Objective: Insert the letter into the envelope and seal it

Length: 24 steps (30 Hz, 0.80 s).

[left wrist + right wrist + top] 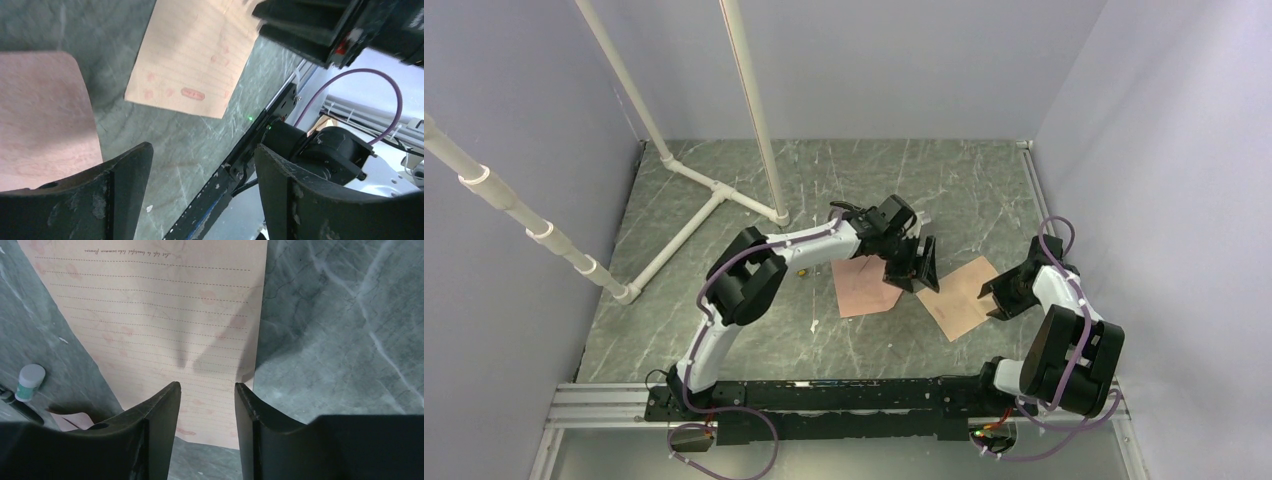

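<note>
Right claw [207,388], jaws parted, hangs over the letter [150,315].

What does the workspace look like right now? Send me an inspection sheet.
Surface: grey marbled table.
Job's things: letter and envelope lie flat and apart; letter not yet inserted.
Clutter: small white-capped item beside the envelope's corner.
End effectors: left end effector open and empty, above the envelope's right edge; right end effector jaws apart over the letter's near edge, sheet flat beneath.
Cables: purple cables loop along both arms.
Surroundings: white pipe frame, pale walls.
</note>
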Each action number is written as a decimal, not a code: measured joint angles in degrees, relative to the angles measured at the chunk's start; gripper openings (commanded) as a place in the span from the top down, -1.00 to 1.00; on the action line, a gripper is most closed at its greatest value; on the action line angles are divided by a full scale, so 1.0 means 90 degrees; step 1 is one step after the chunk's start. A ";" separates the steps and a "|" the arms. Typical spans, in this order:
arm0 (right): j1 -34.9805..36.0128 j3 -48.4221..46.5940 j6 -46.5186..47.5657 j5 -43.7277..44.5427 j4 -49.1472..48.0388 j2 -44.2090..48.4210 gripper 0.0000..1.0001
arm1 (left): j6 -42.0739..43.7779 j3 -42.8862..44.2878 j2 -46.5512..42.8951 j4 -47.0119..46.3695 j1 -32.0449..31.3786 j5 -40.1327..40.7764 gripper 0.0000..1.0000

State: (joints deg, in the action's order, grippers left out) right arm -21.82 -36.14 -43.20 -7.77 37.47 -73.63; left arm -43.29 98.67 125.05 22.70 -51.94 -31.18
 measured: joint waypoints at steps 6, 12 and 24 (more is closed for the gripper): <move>0.0000 0.0126 -0.0403 -0.0214 -0.0010 0.0017 0.10 | -0.0544 -0.0891 0.0000 -0.0245 -0.0085 -0.0219 -0.65; 0.0000 0.0461 -0.0799 -0.0554 0.0019 0.0216 0.09 | -0.1365 -0.1787 -0.0148 -0.1326 -0.0063 -0.0566 -0.62; 0.0000 0.0653 -0.0976 -0.0869 0.0075 0.0639 0.03 | -0.3419 -0.2749 -0.0146 -0.3849 -0.0376 -0.0107 -0.62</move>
State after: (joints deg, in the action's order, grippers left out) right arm -21.82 -30.26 -51.99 -15.59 38.15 -67.88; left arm -74.06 73.93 123.74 -11.94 -55.33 -32.14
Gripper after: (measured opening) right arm 0.481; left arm 0.812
